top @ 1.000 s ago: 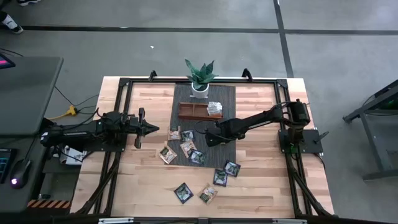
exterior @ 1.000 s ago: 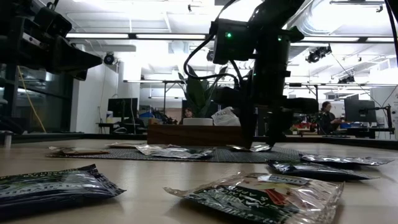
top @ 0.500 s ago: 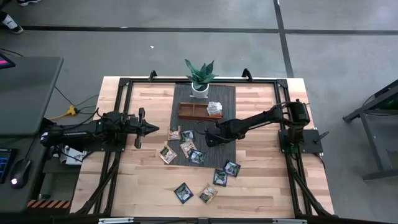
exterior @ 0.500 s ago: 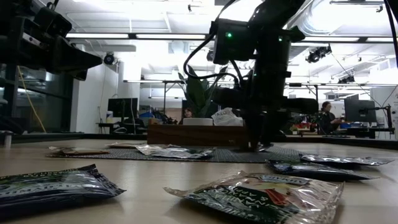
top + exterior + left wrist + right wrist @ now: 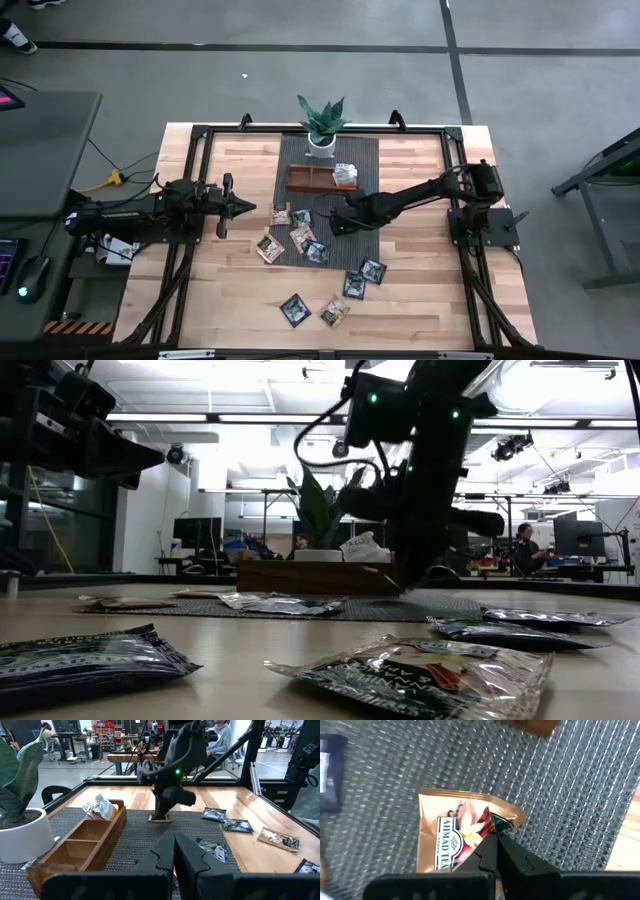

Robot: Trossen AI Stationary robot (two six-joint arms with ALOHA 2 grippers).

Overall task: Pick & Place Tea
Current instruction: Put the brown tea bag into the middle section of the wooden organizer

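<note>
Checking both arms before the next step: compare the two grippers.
Right gripper is just above the grey mat, pinching a corner of a tan sachet; left gripper holds nothing. The right is beside the tray; the left hangs over bare wood at the table's left. Both are shut.

Both arms are matte black, built of chunky jointed segments with black cables looping alongside. The right arm (image 5: 420, 430) carries small green indicator lights near its wrist.
</note>
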